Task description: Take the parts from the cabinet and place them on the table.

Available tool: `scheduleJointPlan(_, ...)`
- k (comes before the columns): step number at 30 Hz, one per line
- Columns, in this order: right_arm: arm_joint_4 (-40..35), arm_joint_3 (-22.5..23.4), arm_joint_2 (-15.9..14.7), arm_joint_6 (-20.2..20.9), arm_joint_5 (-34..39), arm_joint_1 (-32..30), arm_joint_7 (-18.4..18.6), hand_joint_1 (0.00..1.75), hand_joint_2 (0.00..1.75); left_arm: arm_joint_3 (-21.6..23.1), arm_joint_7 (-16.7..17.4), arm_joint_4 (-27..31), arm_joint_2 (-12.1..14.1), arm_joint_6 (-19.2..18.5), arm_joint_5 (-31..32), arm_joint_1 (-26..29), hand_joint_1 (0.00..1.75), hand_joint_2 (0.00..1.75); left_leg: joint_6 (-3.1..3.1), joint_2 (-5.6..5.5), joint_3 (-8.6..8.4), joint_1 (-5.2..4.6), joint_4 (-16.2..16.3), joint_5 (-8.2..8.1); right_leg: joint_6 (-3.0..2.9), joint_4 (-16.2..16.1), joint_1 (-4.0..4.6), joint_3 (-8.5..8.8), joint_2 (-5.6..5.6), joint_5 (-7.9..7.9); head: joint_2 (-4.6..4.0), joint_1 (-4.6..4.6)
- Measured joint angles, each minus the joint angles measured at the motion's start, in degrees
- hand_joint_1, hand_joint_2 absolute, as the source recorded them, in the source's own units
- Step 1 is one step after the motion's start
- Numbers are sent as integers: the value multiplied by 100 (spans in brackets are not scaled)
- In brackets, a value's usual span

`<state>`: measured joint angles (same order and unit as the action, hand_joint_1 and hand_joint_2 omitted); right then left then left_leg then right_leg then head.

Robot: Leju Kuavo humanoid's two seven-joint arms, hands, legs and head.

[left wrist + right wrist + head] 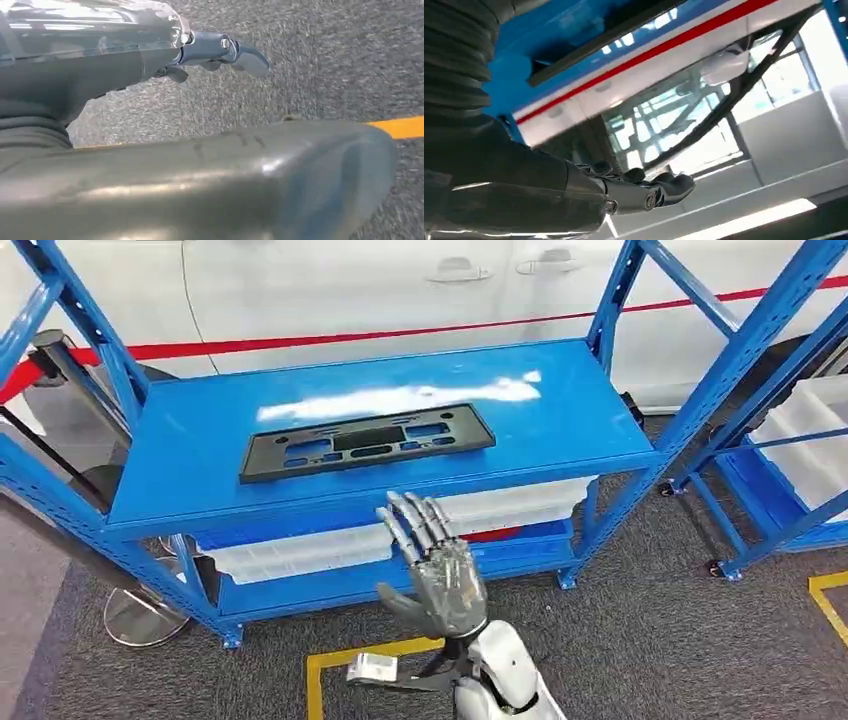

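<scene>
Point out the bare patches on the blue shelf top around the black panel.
The blue shelf top is bare left of the black panel, and wider to its right, out to the blue upright. A thin strip runs along the front edge, beyond the right hand. Behind the panel, glare hides little; it looks free.

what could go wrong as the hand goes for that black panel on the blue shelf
1. The flat black plastic panel with cut-outs lies flush on the glossy blue metal shelf, so the open right hand may push it along instead of getting under an edge.
2. The right hand is raised in front of the shelf's front lip; reaching in too low could knock it against that lip.
3. The panel is long and thin, so a grip near one end may let it tilt and catch a blue upright post.
</scene>
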<state>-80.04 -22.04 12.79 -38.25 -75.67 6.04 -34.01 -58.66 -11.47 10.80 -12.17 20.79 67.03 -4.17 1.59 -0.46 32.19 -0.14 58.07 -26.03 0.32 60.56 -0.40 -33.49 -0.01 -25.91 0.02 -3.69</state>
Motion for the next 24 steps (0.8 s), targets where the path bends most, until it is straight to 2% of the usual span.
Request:
scheduleJointPlan(1,84,-71,24,-15,-117,94,78,0,175,2,26,-11,-31,4,9,-7,0,0,-24,8,6,-24,5,-6,-47,-154,31,68,-22,-113,0,-2)
scheduleJointPlan(2,175,-144,63,-37,-253,171,173,0,175,2,61,-11,-26,26,18,-21,0,0,-52,7,24,-17,9,-14,-34,-193,38,57,-25,-77,0,2)
scheduleJointPlan(4,331,-279,85,-76,-512,289,370,0,175,4,129,-13,-37,41,39,-28,0,0,-114,16,7,9,-24,-9,-55,-199,64,56,-8,-80,0,2)
scheduleJointPlan(6,446,-398,109,-87,-743,371,546,0,175,7,195,-15,-44,61,64,-40,0,0,-179,23,13,10,44,-49,-105,-310,-20,126,-25,-24,0,2)
scheduleJointPlan(7,496,-450,111,-98,-837,424,614,0,175,7,212,-15,-44,70,72,-41,0,0,-213,19,95,6,236,-169,-135,-324,-24,147,-21,-33,0,0)
scheduleJointPlan(8,559,-506,111,-109,-908,469,666,0,175,9,225,-16,-44,74,70,-47,0,0,-246,19,295,29,640,-385,-150,-324,-24,155,-28,-43,0,0)
scheduleJointPlan(10,655,-561,113,-113,-959,498,708,0,175,9,240,-16,-44,74,72,-42,0,0,-303,19,804,67,1590,-770,-167,-319,-21,163,-37,-67,0,-2)
scheduleJointPlan(11,691,-579,113,-114,-965,506,717,0,175,7,242,-17,-44,74,72,-37,0,0,-325,21,975,85,1856,-789,-161,-318,-22,172,-33,-81,0,0)
scheduleJointPlan(12,723,-596,113,-114,-970,514,736,0,175,7,256,-18,-44,77,70,-31,0,0,-340,22,985,103,1770,-630,-146,-318,-27,197,-26,-104,0,0)
scheduleJointPlan(13,807,-635,111,-120,-1023,556,822,0,175,7,264,-15,-43,94,70,-27,0,0,-349,24,821,121,1402,-353,-131,-317,-33,239,-18,-133,0,-2)
scheduleJointPlan(15,1113,-782,111,-135,-1143,717,1023,0,175,7,288,-15,-37,129,70,-29,0,0,-346,32,288,145,273,240,-86,-314,-48,352,6,-206,0,-2)
scheduleJointPlan(16,1245,-865,109,-138,-1179,735,1053,0,175,7,295,-18,-35,133,72,-26,0,0,-330,36,176,141,83,181,-53,-317,-46,366,4,-232,0,0)
scheduleJointPlan(17,1314,-922,107,-142,-1188,771,1077,0,175,7,299,-29,-41,144,72,-42,0,0,-263,24,163,86,5,111,1,-293,-19,343,8,-260,0,0)
scheduleJointPlan(18,1388,-964,107,-144,-1184,812,1123,0,175,7,299,-29,-41,149,72,-53,0,0,-207,14,180,87,25,115,29,-308,-16,337,5,-250,0,2)
scheduleJointPlan(20,1632,-1090,107,-144,-1084,964,1313,0,175,7,304,-29,-41,168,64,-46,0,0,-134,12,181,80,12,86,87,-285,-20,361,8,-231,0,2)
scheduleJointPlan(22,1834,-1222,109,-149,-956,1065,1445,0,175,2,310,-29,-39,217,26,-35,0,0,-44,9,43,100,-49,71,142,-97,-48,318,-4,-318,0,4)
scheduleJointPlan(23,1947,-1281,111,-153,-900,1144,1466,0,175,2,310,-29,-39,234,16,-42,0,0,-11,10,17,100,-52,50,151,269,-36,109,-2,-483,0,9)
scheduleJointPlan(24,2077,-1320,116,-153,-865,1224,1479,0,175,2,312,-29,-37,258,16,-51,0,0,11,10,0,90,-51,33,165,746,-37,-185,0,-665,0,7)
